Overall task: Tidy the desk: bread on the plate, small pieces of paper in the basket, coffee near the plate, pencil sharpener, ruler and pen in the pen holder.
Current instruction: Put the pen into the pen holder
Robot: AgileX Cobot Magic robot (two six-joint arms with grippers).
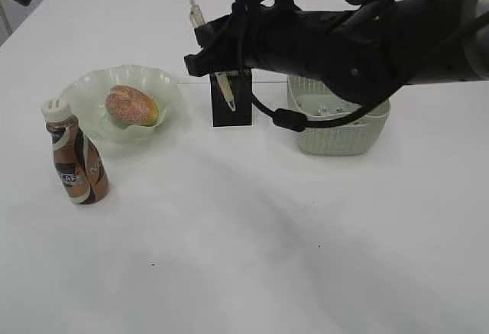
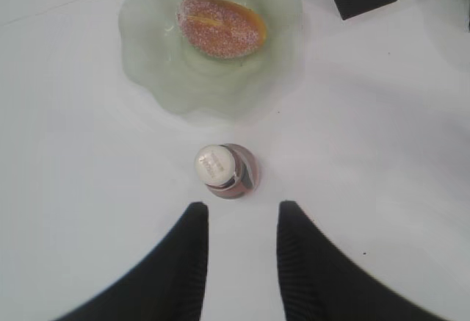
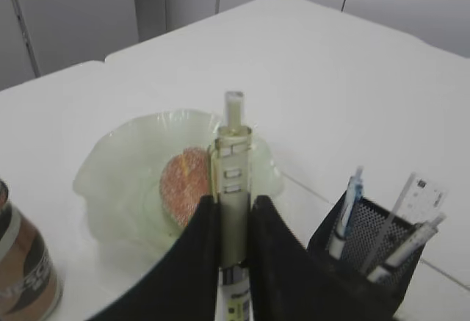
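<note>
My right claw (image 3: pixel 233 222) is clamped narrow on a pale pen (image 3: pixel 233 181), above the pen holder (image 1: pixel 231 105). My left claw (image 2: pixel 242 225) stands part open, empty, over the coffee (image 2: pixel 224 170).

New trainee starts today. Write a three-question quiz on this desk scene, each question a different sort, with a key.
1. True or false: the bread lies on the plate.
2. Multiple choice: what is the right tool shut on? A) ruler B) pen C) coffee
3. Fill in: the coffee stands upright on the desk, just ahead of the open left ____.

Key:
1. True.
2. B. It grips a pen, raised near the pen holder; the basket is beside it.
3. Tool, with nothing between its fingers.
</note>
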